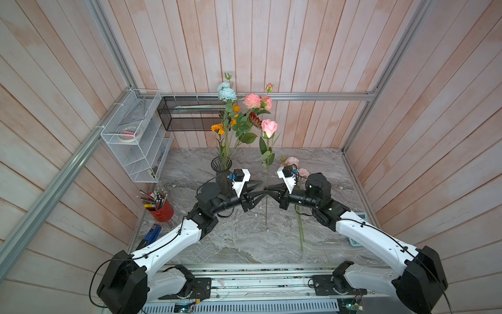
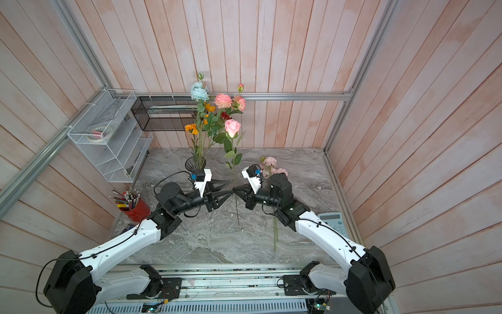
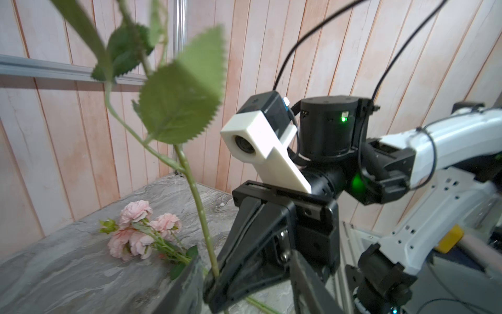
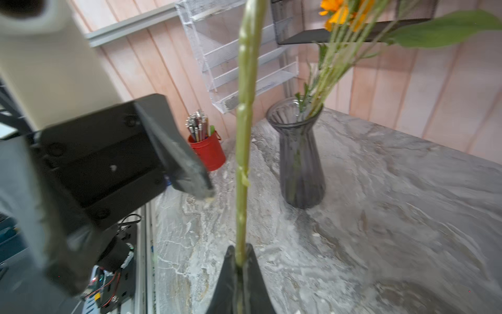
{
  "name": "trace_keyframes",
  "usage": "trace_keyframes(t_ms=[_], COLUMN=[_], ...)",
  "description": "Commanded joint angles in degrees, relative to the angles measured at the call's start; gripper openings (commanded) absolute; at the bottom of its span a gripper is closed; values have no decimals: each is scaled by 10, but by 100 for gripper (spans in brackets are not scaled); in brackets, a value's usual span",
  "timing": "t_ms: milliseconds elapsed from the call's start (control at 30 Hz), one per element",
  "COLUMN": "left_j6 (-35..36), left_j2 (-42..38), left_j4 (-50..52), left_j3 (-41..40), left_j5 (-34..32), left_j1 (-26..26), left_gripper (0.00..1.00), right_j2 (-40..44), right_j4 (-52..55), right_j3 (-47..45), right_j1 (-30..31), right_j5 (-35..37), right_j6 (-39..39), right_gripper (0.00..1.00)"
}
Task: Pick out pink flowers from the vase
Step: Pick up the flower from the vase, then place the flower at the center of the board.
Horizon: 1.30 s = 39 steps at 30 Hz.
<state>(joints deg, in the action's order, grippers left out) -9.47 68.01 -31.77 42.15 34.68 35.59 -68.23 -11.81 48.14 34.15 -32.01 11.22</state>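
My right claw is clamping shut on the rose's stalk, which is passing straight up between its fingers. My left claw is facing it tip to tip from 9 o'clock in both top views. Its jaws are standing apart and, as far as I'm making out, not touching the stalk.

The rose is hanging clear of the vase, near upright. Its long axis is running 12 to 6 in both top views, with the pink head pointing up toward 12 and the bare tail toward 6, below the claw.

The vase is standing at about 10 o'clock from the claws, with more pink heads in it. A pink bunch is lying on the tabletop at about 2 o'clock from my right claw, stalks trailing toward 6.

I'm judging the right arm the nearer one to it, so the coming move is turning on tipping the rose flat along that same line.
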Motion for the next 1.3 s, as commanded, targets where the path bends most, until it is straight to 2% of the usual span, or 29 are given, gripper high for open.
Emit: trace_keyframes(t_ms=[0, 33, 100, 133, 267, 433, 733, 933, 1033, 1267], left_j6=[28, 36, 60, 79, 105, 101, 94, 69, 68, 84], left_j2=[-14, -15, -16, -16, -15, -13, -13, -4, 7, -6], left_j4=[24, 39, 72, 91, 116, 94, 68, 76, 105, 94], left_j3=[-25, -30, -34, -37, -54, -77, -89, -78, -60, -74], left_j5=[-2, -10, -34, -53, -102, -124, -98, -120, -129, -153], left_j1=[1, 2, 7, 13, 31, 46, 50, 50, 50, 49], left_gripper=[66, 73, 93, 100, 100, 100, 100, 100, 100, 100], right_j2=[22, 26, 28, 26, 5, -23, -119, -186, -200, -249], right_j4=[51, 69, 121, 155, 270, 314, 381, 411, 391, 374], right_j3=[8, 6, 12, 17, 27, 3, 45, 71, 65, 73], right_j1=[-50, -70, -104, -121, -175, -200, -217, -220, -220, -220], right_j5=[51, 53, 67, 74, 111, 192, 276, 297, 288, 253], right_j6=[49, 63, 78, 80, 63, 31, -27, -50, -49, -47], right_gripper=[0, 0, 0, 0, 0, 0, 0, 0, 0, 0])
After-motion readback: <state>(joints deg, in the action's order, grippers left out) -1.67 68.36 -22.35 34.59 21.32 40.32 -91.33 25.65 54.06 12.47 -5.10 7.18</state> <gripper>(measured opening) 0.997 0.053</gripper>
